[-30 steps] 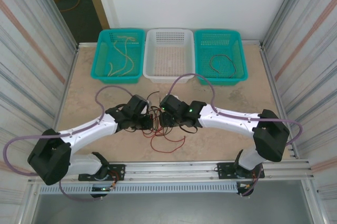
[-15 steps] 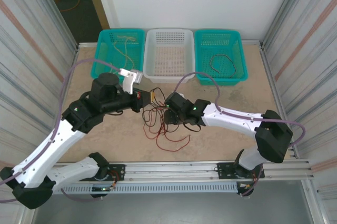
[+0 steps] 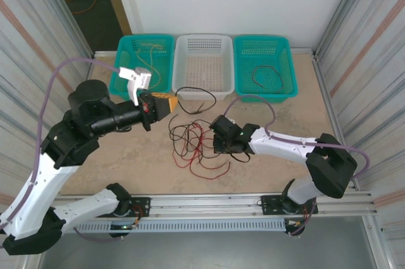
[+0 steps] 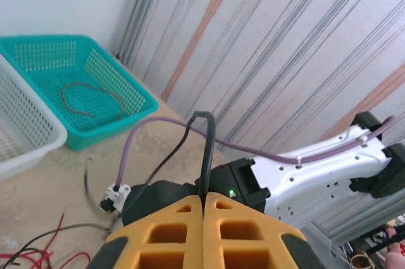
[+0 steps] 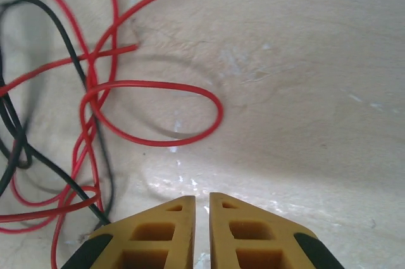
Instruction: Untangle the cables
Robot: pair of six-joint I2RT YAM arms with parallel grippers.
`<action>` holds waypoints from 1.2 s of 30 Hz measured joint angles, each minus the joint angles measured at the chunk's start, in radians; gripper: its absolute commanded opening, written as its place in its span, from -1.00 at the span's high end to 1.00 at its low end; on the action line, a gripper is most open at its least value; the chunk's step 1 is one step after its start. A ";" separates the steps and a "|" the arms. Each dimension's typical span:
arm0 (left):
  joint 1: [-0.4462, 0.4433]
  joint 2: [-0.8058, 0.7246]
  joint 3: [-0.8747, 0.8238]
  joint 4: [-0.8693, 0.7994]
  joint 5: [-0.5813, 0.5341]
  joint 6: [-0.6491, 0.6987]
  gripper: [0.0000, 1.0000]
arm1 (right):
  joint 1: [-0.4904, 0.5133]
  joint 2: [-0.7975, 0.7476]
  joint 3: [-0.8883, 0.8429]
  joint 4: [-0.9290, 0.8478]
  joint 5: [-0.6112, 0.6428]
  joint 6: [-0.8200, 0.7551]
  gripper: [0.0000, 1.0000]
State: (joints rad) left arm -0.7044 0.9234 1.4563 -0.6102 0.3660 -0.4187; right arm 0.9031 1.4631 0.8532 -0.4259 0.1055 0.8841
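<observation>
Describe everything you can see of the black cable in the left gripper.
The black cable is thin, flexible and dark, seemingly rubber-coated. The left gripper, shut, pinches it between orange fingers; it rises from them in a tight arch. It loops before the white basket and hangs free of the tangle of red and black cables on the table.

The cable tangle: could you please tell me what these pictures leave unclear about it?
- Top view: crossings in the tangle, strands too thin.
- Right wrist view: red cable cut off by the left edge.
- Left wrist view: left gripper hides the pinched black cable below its fingertips.
</observation>
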 measured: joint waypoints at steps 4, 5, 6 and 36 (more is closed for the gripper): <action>0.063 0.000 0.039 -0.005 -0.023 0.000 1.00 | -0.040 -0.023 -0.036 0.010 -0.016 0.024 0.33; 0.086 0.003 0.046 -0.008 -0.025 0.000 1.00 | -0.047 -0.026 -0.047 0.010 -0.021 0.028 0.07; 0.109 0.009 0.053 -0.007 -0.025 -0.002 1.00 | -0.048 -0.028 -0.054 0.010 -0.024 0.028 -0.10; 0.363 1.025 0.517 0.330 0.065 -0.239 -0.07 | -0.032 -0.414 -0.060 -0.158 0.117 -0.021 -0.38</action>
State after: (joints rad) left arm -0.3412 1.9484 1.9728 -0.2806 0.4309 -0.6579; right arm 0.8711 1.0489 0.7933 -0.5835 0.2230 0.8627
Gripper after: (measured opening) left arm 0.450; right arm 0.688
